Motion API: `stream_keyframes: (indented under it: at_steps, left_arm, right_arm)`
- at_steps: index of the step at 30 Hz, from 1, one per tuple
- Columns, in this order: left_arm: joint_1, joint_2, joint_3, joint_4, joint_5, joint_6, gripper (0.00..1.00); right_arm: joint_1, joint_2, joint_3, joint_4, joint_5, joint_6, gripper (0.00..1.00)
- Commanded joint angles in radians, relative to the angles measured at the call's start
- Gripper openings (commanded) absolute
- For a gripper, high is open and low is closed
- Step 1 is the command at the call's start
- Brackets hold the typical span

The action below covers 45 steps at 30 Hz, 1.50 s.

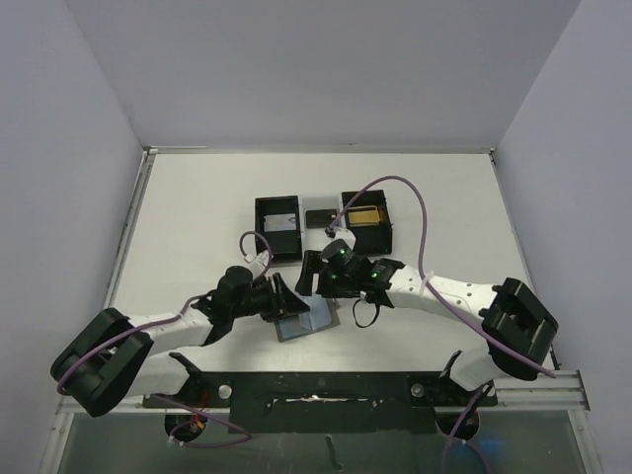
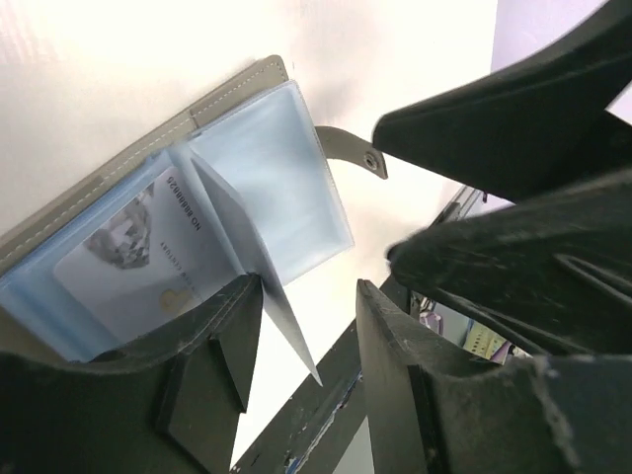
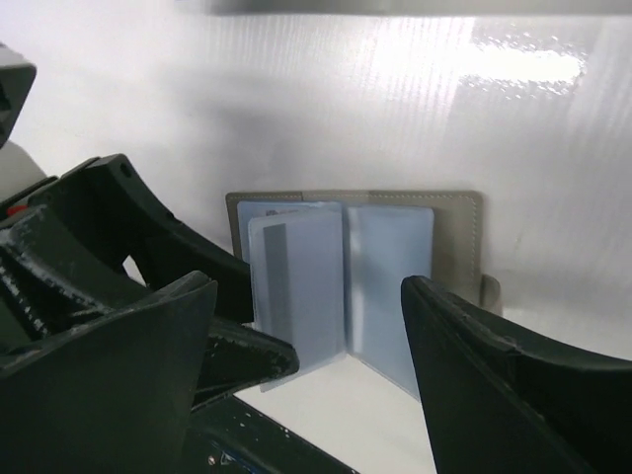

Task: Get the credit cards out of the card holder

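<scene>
The grey card holder (image 1: 299, 325) lies open on the table near its front edge. In the left wrist view its grey-blue pocket panels (image 2: 267, 168) face up, and a pale credit card (image 2: 133, 259) sits in the left pocket. A clear sleeve page stands up between the fingers of my left gripper (image 2: 301, 341), which is open; its left finger (image 2: 212, 341) rests at the holder's left panel. In the right wrist view the holder (image 3: 449, 237) shows a card with a dark stripe (image 3: 296, 286). My right gripper (image 3: 326, 336) is open and hovers over the holder.
Two black open boxes stand behind the grippers, with a pale item in the left one and a yellow item in the right one. The table's black front rail (image 1: 326, 390) runs just below the holder. The holder's snap strap (image 2: 351, 150) sticks out sideways.
</scene>
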<state>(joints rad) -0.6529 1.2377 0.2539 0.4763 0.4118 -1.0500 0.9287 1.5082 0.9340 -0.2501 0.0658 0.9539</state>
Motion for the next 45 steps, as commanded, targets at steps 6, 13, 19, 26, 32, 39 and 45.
stream_keyframes:
  at_steps: [6,13,19,26,32,39,45]
  left_arm:
    - [-0.076,0.163,0.156,0.095,0.039,0.027,0.42]
    - [-0.079,0.072,0.127,-0.022,-0.052,0.034,0.44]
    - [-0.075,-0.042,0.086,-0.146,-0.150,0.016,0.44]
    - [-0.074,-0.018,0.113,-0.157,-0.149,0.019,0.44]
    - [-0.074,0.066,0.151,-0.134,-0.122,0.028,0.43]
    - [-0.073,0.137,0.194,-0.184,-0.134,0.038,0.43]
    - [-0.074,0.167,0.200,-0.216,-0.172,0.024,0.39]
  right_arm:
    - [-0.016,-0.117,-0.098,0.010,0.064,0.046,0.65]
    - [-0.023,-0.129,-0.125,0.039,0.044,0.055,0.52]
    - [-0.025,-0.079,-0.120,0.107,-0.051,0.021,0.35]
    - [-0.031,-0.008,-0.102,0.062,-0.049,0.020,0.33]
    - [-0.049,0.047,-0.132,0.046,-0.049,0.037,0.32]
    - [-0.051,0.063,-0.178,0.034,-0.044,0.072,0.29]
    - [-0.053,0.070,-0.190,0.035,-0.052,0.082,0.29]
